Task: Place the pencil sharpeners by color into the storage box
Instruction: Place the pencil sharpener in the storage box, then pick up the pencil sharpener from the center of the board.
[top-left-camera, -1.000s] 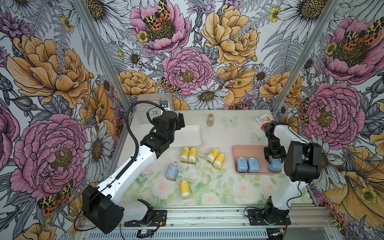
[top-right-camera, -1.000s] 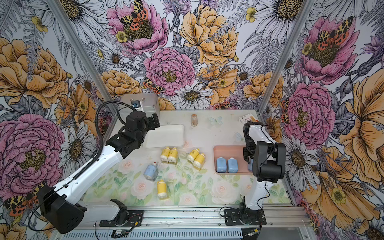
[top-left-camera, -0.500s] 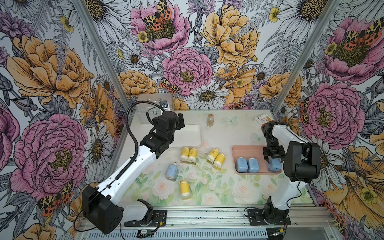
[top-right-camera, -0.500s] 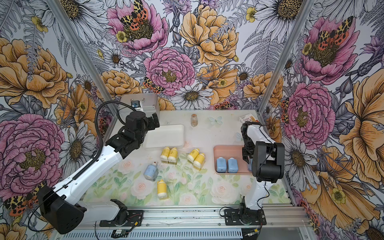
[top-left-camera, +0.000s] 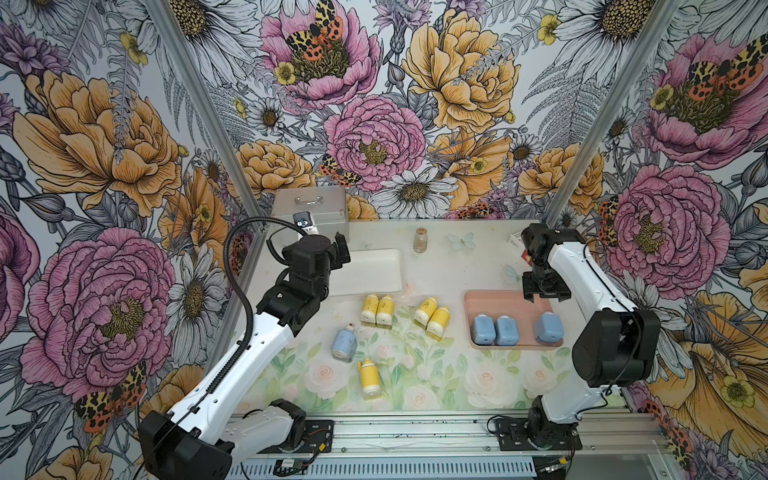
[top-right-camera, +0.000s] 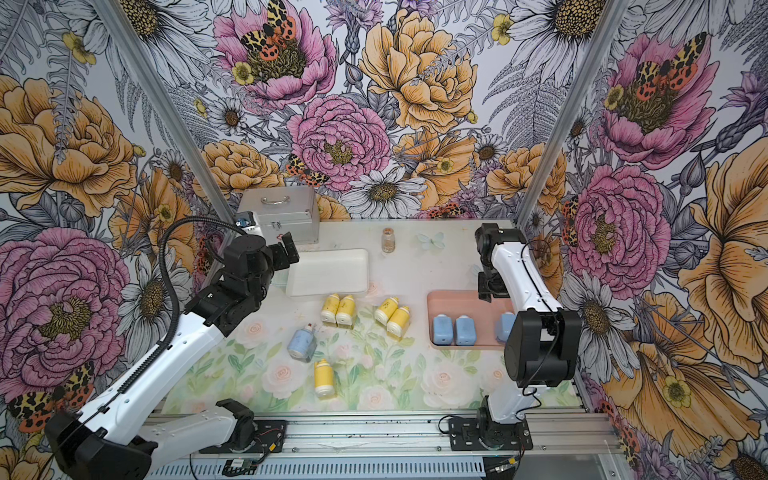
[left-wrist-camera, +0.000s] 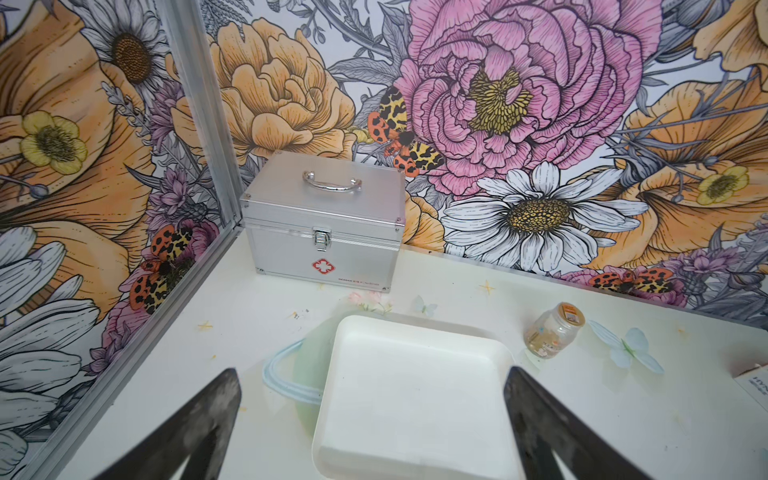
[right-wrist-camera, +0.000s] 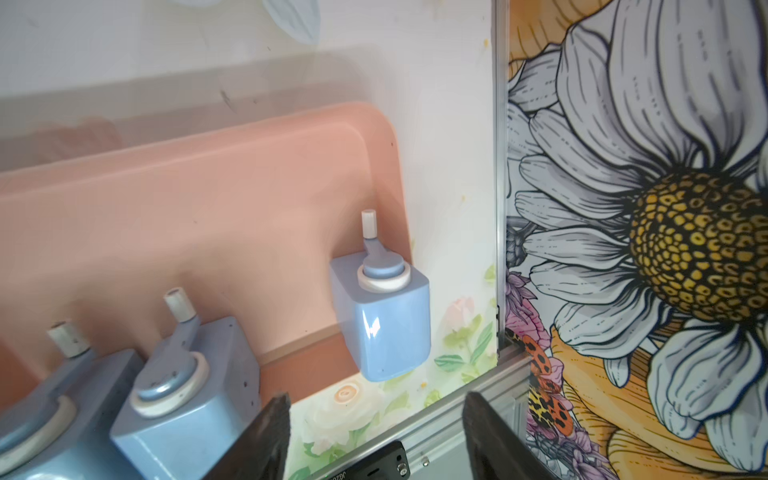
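Three light blue pencil sharpeners (top-left-camera: 482, 330) stand in the shallow pink storage box (top-left-camera: 498, 303), the third (right-wrist-camera: 386, 316) at its right near corner. My right gripper (top-left-camera: 544, 291) hangs open and empty just behind that one. Another blue sharpener (top-left-camera: 344, 343) lies on the table. Two pairs of yellow sharpeners (top-left-camera: 377, 308) (top-left-camera: 433, 314) lie in the middle, and a single yellow one (top-left-camera: 369, 376) lies nearer the front. My left gripper (left-wrist-camera: 372, 374) is wide open and empty at the near left end of the shallow white storage box (top-left-camera: 370, 270), which holds nothing.
A shut silver case (top-left-camera: 309, 208) with a handle stands in the far left corner. A small brownish glass vial (top-left-camera: 419, 240) stands at the back. A pale green disc (left-wrist-camera: 307, 365) lies partly under the white box. A small card (top-left-camera: 517, 239) lies by the right wall.
My right gripper has drawn up and back from the third blue sharpener, which stays standing in the pink box. The left arm has shifted a little to the left.
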